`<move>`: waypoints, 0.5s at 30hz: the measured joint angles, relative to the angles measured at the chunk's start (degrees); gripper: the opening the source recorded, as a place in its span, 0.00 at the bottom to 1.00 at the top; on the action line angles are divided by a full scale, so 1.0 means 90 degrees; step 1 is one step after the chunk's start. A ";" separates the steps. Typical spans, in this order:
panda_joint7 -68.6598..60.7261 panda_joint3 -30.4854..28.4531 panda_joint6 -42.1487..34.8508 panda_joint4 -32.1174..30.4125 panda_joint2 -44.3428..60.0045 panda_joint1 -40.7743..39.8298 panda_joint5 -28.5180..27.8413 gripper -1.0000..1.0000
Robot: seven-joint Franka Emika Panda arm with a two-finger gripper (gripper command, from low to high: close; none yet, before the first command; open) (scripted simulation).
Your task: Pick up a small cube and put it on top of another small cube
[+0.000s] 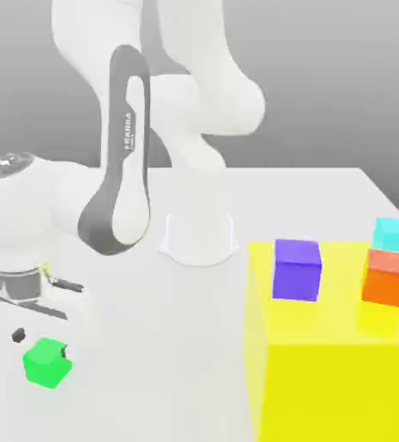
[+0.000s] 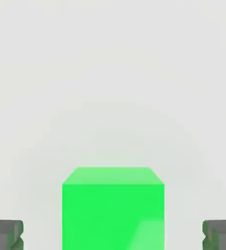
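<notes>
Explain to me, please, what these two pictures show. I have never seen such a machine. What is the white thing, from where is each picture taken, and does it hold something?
These are rendered pictures from a computer simulation. The white thing is a robot arm standing on a white table. At its end is a gripper with two fingers, like a pincer.

The exterior view comes from a camera standing apart from the arm. The hand view comes from a camera on the hand itself, looking along the fingers.

On the table lies a small green cube. On the exterior view's right stands a yellow block, with a purple cube, an orange cube and a cyan cube on top.

Nothing is held. The gripper is open, and the green cube sits between its two fingers, which stand apart from its sides.
</notes>
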 joint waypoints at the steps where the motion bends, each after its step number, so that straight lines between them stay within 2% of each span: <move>1: 0.0000 0.0000 0.0000 0.0000 0.0000 0.0000 0.0000 0.00; 7: 0.0008 0.0018 0.0003 -0.0001 0.0004 -0.0020 -0.0012 0.00; 12: 0.0514 -0.0426 -0.0773 -0.0219 -0.1003 0.0280 -0.0679 0.00; 15: 0.1158 -0.0169 -0.1503 0.0026 -0.1523 0.0728 -0.0888 0.00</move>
